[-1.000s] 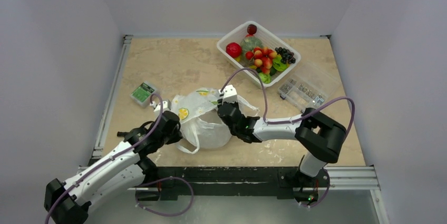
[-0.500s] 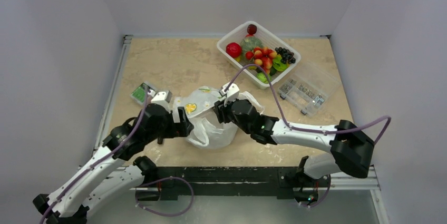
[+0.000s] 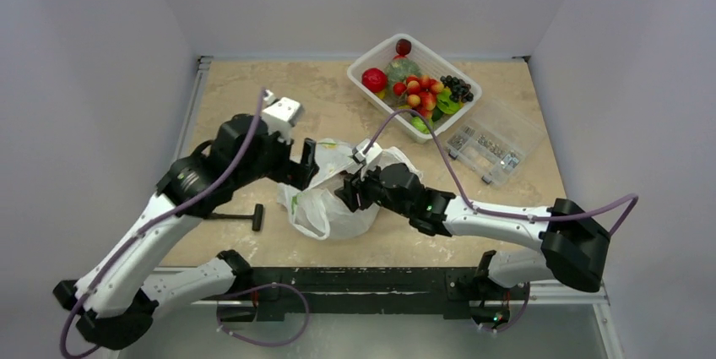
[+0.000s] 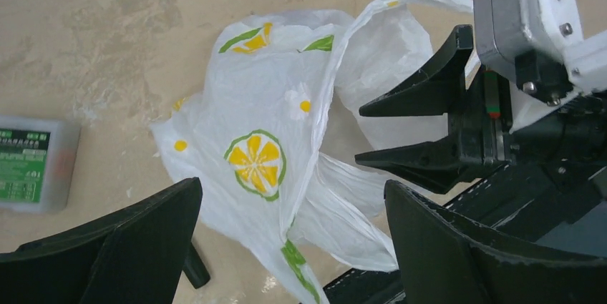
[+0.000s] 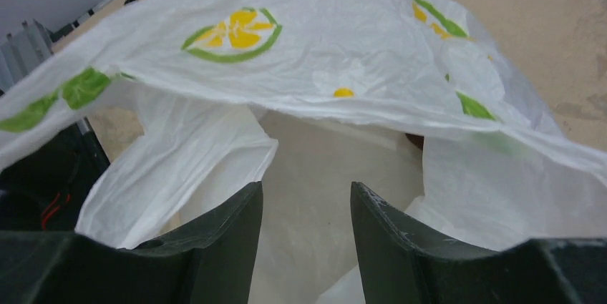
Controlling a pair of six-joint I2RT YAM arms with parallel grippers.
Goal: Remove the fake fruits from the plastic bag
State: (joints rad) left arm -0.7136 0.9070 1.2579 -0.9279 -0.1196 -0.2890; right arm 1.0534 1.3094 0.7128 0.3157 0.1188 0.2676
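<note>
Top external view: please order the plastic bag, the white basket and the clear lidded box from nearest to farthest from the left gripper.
1. plastic bag: right beside the left gripper, mid-table.
2. white basket: far side, right of centre.
3. clear lidded box: near the right edge.

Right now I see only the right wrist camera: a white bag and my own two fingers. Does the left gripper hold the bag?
Observer: No. The left gripper hangs wide open above the bag, with nothing clamped between its fingers.
Operator: Where are the fruits? I see only a bit of one here.
Observer: A pile of fruits lies in a white basket at the far right, apart from the bag.
Operator: How does my gripper stand from outside?
Observer: In the left wrist camera, the right gripper has its fingers apart, tips pointing at the bag's side. Whether they touch it, I cannot tell.
</note>
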